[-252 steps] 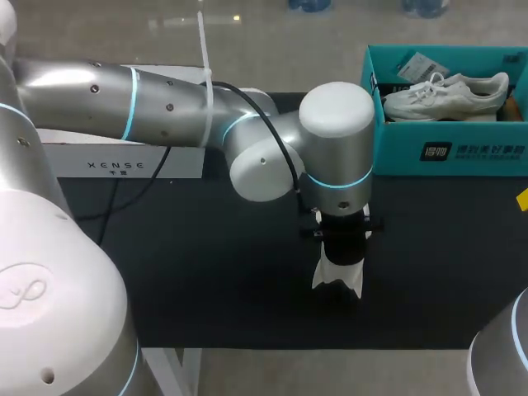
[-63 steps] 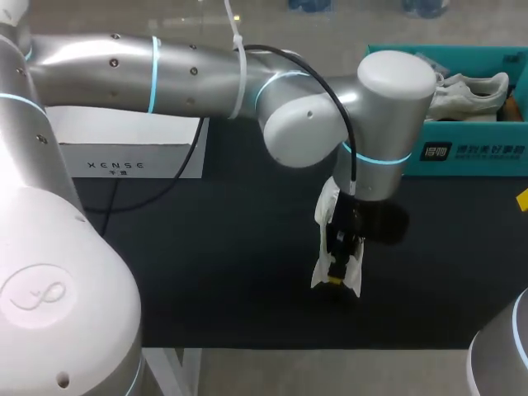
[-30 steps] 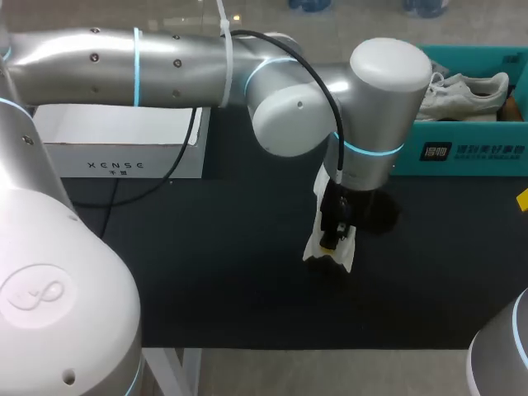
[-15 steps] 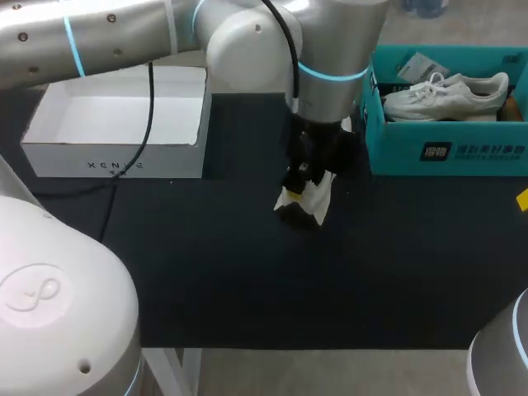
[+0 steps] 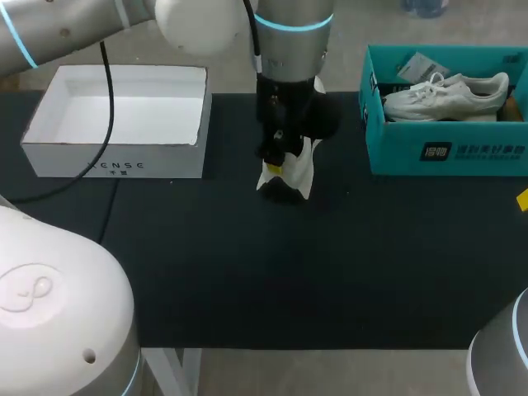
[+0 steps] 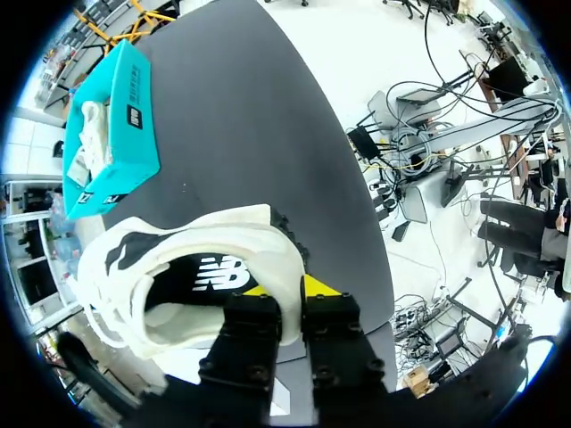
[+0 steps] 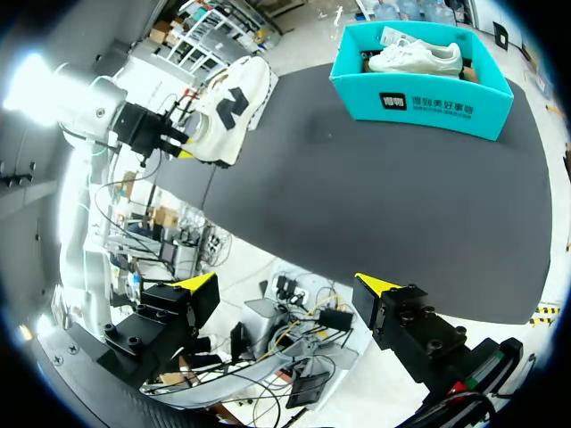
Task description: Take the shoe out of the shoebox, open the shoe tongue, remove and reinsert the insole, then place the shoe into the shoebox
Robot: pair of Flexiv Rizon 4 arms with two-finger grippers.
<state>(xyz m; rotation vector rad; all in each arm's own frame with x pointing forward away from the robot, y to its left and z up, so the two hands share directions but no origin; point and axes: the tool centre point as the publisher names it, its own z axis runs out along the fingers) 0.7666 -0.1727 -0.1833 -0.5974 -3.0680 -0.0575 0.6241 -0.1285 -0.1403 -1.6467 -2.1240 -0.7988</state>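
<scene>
Two arms work at one dark bench (image 5: pixel 247 280), which takes up most of the head view. The left arm (image 5: pixel 289 33) comes in from the far left corner and bends down over the far middle of the bench. Only a grey curve of the right arm (image 5: pixel 505 355) shows, at the near right corner.

An open white box (image 5: pixel 115 157) sits on the far left part of the bench. A teal shoebox (image 5: pixel 445 153) sits on the far right part, well apart from it. A white shoe (image 5: pixel 445 95) sits upright inside the shoebox, laces facing up.

A cream-and-black shoe (image 5: pixel 293 169) hangs over the bench between the two boxes, outside the shoebox. In the right wrist view it looks clear of the surface. The left pincer (image 6: pixel 287 287) pinches the rim of its opening, with one yellow tip inside the shoe and the other outside against the wall. Its dark insole (image 6: pixel 210 281) shows ahead of the fingers.

The right pincer (image 7: pixel 285 285) is spread wide, off the near edge of the bench, and faces across it toward the shoebox.
</scene>
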